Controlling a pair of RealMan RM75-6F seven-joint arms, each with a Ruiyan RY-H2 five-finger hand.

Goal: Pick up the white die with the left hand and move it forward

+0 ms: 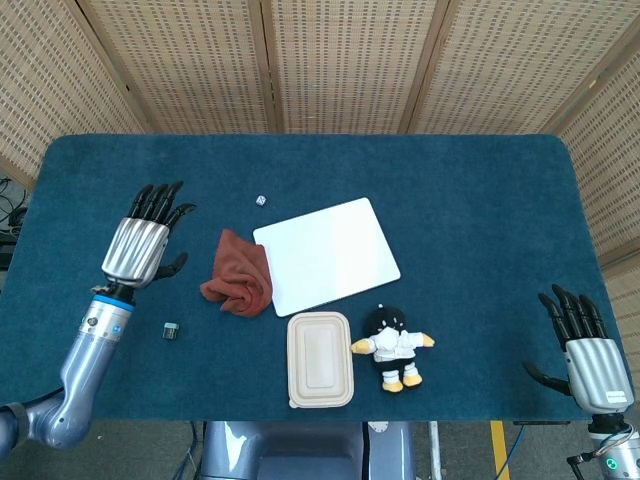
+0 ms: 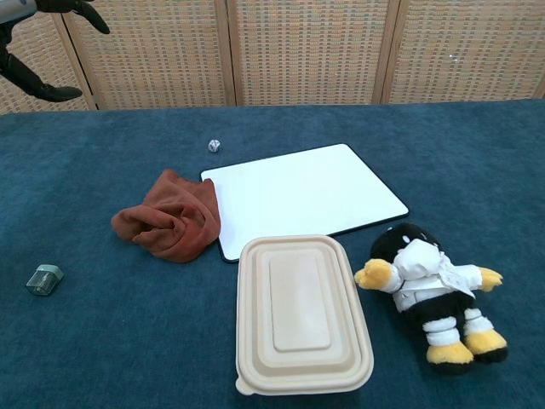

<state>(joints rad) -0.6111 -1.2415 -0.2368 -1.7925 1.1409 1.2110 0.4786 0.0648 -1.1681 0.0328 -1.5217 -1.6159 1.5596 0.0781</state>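
The white die (image 1: 260, 200) lies free on the blue cloth, just beyond the far left corner of the white board; the chest view shows the die (image 2: 214, 146) there too. My left hand (image 1: 143, 240) hovers well to the left of it and nearer to me, fingers spread, holding nothing. Only its dark fingers and a sliver of its silver body reach into the chest view's top left corner. My right hand (image 1: 585, 345) hovers open at the table's near right corner, far from the die.
A crumpled rust-brown cloth (image 1: 238, 273) lies left of the white board (image 1: 326, 254). A beige lidded food box (image 1: 319, 359) and a small plush penguin (image 1: 393, 347) sit near the front edge. A small metal sharpener (image 1: 171, 329) lies front left.
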